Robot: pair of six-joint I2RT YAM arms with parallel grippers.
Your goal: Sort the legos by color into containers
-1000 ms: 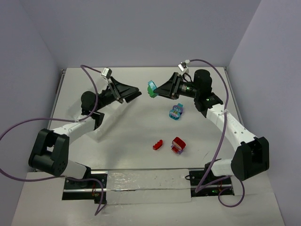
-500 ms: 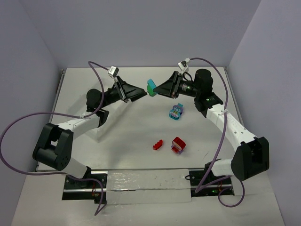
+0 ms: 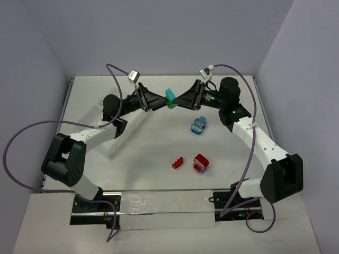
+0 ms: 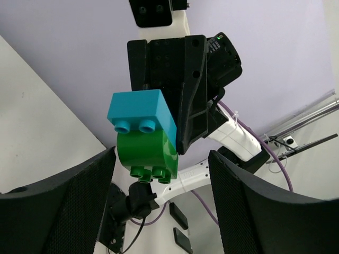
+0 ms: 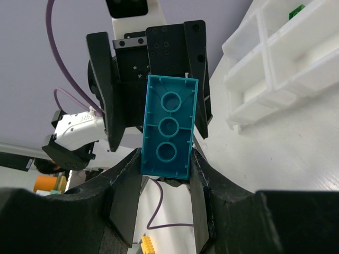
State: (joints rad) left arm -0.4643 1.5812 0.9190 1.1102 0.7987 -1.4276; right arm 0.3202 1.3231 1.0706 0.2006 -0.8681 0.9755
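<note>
My right gripper (image 3: 179, 100) is shut on a teal brick (image 3: 170, 96) with a green brick (image 3: 171, 104) stuck to it, held in the air over the far middle of the table. In the right wrist view the teal brick (image 5: 168, 127) sits between my fingers (image 5: 127, 185). My left gripper (image 3: 160, 102) is open and faces it tip to tip. In the left wrist view the green brick (image 4: 147, 153) hangs just ahead of my open left gripper (image 4: 161, 174), under the teal brick (image 4: 140, 114). The white organizer tray (image 5: 275, 58) holds a green piece (image 5: 295, 9).
A teal and purple cluster (image 3: 198, 126), a small red brick (image 3: 177, 163) and a red cluster (image 3: 201, 163) lie on the table right of centre. The tray (image 3: 110, 149) is mostly hidden under my left arm. A metal rail (image 3: 164, 206) runs along the near edge.
My left gripper has swung right and forward until its open tips reach the brick cluster. My right gripper has hardly moved and keeps its hold.
</note>
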